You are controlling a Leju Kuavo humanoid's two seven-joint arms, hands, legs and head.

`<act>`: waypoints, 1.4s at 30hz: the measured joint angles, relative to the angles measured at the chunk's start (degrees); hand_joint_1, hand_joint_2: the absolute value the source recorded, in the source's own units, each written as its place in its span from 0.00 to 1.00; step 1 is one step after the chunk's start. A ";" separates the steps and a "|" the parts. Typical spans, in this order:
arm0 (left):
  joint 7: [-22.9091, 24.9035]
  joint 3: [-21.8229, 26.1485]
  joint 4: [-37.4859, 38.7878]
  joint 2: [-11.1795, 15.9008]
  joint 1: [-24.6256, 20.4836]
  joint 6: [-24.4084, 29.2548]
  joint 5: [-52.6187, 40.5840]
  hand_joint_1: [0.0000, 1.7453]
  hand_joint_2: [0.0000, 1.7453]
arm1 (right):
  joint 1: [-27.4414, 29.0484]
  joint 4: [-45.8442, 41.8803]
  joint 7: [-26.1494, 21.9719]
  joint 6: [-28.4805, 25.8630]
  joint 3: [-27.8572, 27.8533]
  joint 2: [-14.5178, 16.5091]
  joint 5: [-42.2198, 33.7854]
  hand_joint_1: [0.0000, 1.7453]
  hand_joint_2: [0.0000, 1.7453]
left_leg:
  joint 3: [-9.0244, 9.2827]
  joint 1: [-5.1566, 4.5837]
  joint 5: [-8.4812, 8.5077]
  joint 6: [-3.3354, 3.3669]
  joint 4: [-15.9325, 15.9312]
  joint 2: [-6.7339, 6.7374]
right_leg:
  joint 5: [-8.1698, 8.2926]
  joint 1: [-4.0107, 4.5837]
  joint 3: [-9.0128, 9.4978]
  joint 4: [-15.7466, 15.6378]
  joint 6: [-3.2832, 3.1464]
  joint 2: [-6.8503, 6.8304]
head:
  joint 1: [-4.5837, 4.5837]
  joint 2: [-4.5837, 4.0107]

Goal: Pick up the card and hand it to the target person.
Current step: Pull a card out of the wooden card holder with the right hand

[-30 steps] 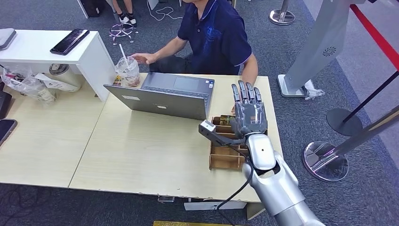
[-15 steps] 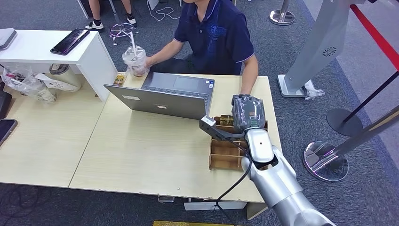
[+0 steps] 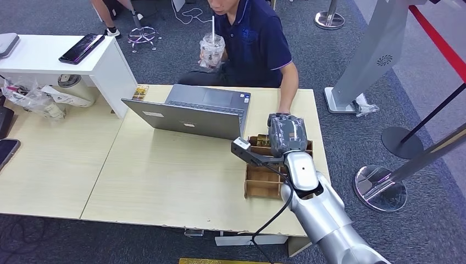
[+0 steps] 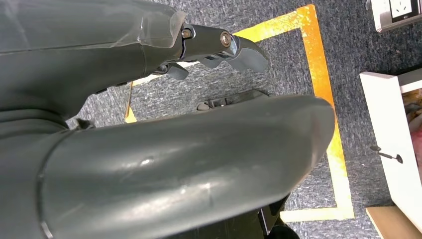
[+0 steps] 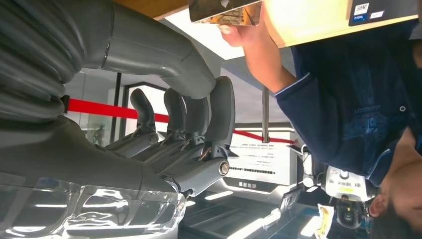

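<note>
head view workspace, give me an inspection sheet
surface: pale wooden table, bare in front of the laptop
job's things: brown wooden compartment tray under the right hand; card cannot be told
clutter: open grey laptop; black phone on the white side desk
hands: right hand over the tray, fingers curled in, nothing seen in them; left hand hangs over grey carpet, fingers apart
cables: black cable along the right arm
surroundings: seated person in navy shirt holding a clear plastic cup; stanchion base

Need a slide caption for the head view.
Right hand hovers over the wooden organizer beside the laptop; seated person drinks.
</note>
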 joint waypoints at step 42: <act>0.71 -0.43 0.00 0.00 0.00 -0.16 -0.96 0.00 0.00 | -0.92 8.43 0.42 -1.10 0.49 0.99 -0.70 0.62 1.00 | 0.01 0.00 0.00 0.00 0.00 0.00 | 0.00 0.00 0.01 0.00 0.00 0.00 | 0.01 0.00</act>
